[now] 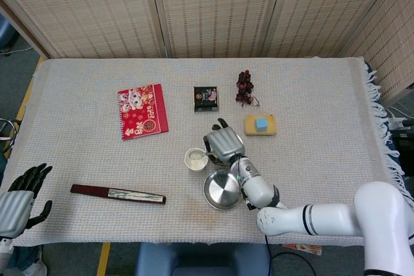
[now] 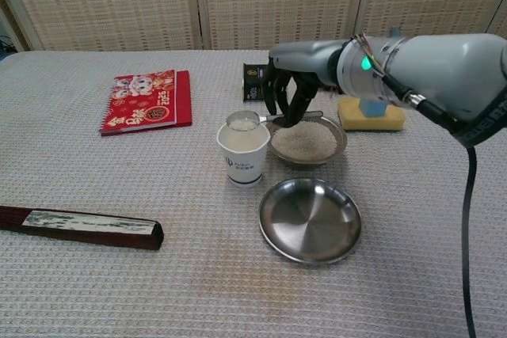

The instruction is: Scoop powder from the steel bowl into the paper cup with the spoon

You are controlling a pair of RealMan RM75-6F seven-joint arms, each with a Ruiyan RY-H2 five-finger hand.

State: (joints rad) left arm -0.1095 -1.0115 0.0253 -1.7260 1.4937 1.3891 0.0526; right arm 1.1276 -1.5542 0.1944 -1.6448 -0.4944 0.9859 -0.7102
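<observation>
The right hand (image 2: 289,96) pinched the spoon (image 2: 252,120) by its stiff handle, its loaded bowl level over the paper cup (image 2: 243,150) near the table's middle; loose powder would spill if tilted early. The left hand (image 1: 16,201) hung spread.

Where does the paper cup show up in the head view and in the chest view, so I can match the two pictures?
Head view: the paper cup sits just below centre, directly left of the right hand.
Chest view: the paper cup stands at centre, left of the powder-filled steel bowl, with the spoon over its rim.
Shared landmark: the empty steel plate lies nearer the robot, just right of the cup in both.
</observation>
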